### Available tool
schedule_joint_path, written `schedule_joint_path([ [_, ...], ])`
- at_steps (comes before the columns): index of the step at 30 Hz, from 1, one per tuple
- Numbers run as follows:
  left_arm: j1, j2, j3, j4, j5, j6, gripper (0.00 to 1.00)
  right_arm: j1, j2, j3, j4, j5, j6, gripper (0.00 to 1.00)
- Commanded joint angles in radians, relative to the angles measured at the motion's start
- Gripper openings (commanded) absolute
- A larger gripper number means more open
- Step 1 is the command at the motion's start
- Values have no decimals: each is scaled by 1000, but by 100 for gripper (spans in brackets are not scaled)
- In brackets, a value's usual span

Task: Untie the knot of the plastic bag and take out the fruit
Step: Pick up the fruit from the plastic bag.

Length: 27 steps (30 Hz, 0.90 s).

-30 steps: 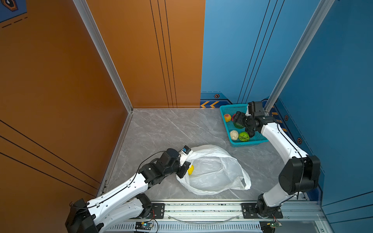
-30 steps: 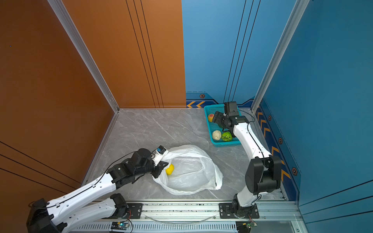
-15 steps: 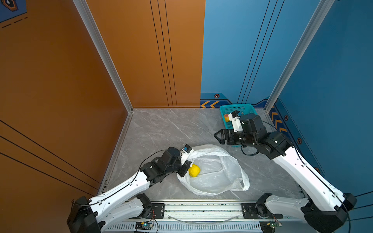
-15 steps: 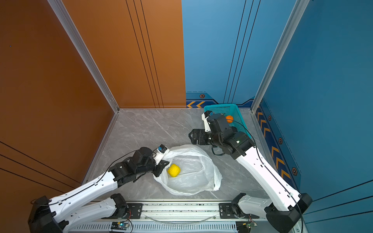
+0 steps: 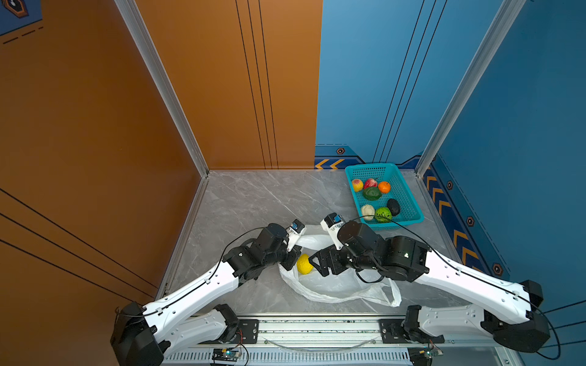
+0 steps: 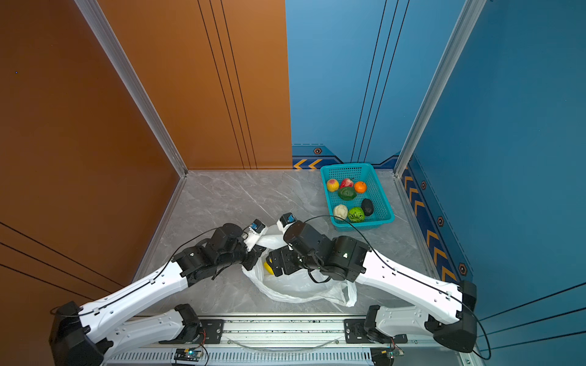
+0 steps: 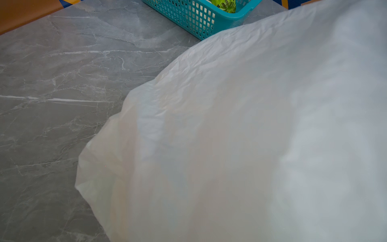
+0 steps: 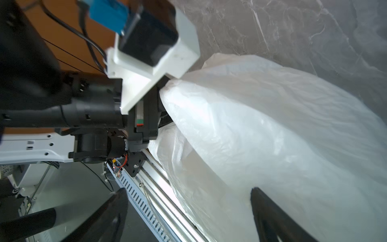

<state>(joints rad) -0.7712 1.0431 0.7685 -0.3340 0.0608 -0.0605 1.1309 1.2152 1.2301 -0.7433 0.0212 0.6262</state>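
Observation:
The white plastic bag [image 5: 342,285] [image 6: 301,285] lies slack and open at the front middle of the grey table. A yellow fruit [image 5: 303,264] sits in its mouth, half hidden in a top view [image 6: 267,268]. My left gripper [image 5: 293,255] is shut on the bag's rim, which the right wrist view shows at the left gripper [image 8: 161,100]. The bag [image 7: 251,125] covers the left wrist view and hides the jaws there. My right gripper [image 5: 317,266] [image 8: 188,213] is open just right of the yellow fruit, its fingers [image 8: 270,215] over the bag [image 8: 272,125]. The knot is out of view.
A teal basket [image 5: 409,202] [image 6: 380,202] at the back right holds several fruit, among them an orange one [image 5: 384,187] and a bright green one [image 5: 383,214]. Its corner [image 7: 199,16] shows beyond the bag. Orange and blue walls enclose the table; a metal rail [image 5: 317,326] runs along the front.
The right arm has swung from the basket down to the bag's mouth, staying open. The yellow fruit has shifted slightly in the bag. The left gripper has kept its hold.

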Motion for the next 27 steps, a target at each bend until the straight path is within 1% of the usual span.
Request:
schedule_joint_path([
  [1,13,9,37,-28,-30,20,0,30,38,-88,94,57,6,91],
  [4,12,22,49,-32,-34,23,0,47,68,-139,139,64,-3,89],
  [8,12,47,73,-52,-37,19,0,93,102,-135,139,87,-25,89],
  [11,12,50,75,-46,-36,16,0,100,127,-149,143,95,-6,89],
  [13,13,45,75,-46,-38,14,0,94,134,-176,156,100,13,89],
  [16,13,34,71,-45,-45,9,0,75,133,-257,234,69,42,88],
  [21,14,37,83,-46,-31,11,0,58,161,-309,248,49,62,88],
  [27,11,32,65,-13,-9,18,0,-34,191,-353,312,16,117,88],
])
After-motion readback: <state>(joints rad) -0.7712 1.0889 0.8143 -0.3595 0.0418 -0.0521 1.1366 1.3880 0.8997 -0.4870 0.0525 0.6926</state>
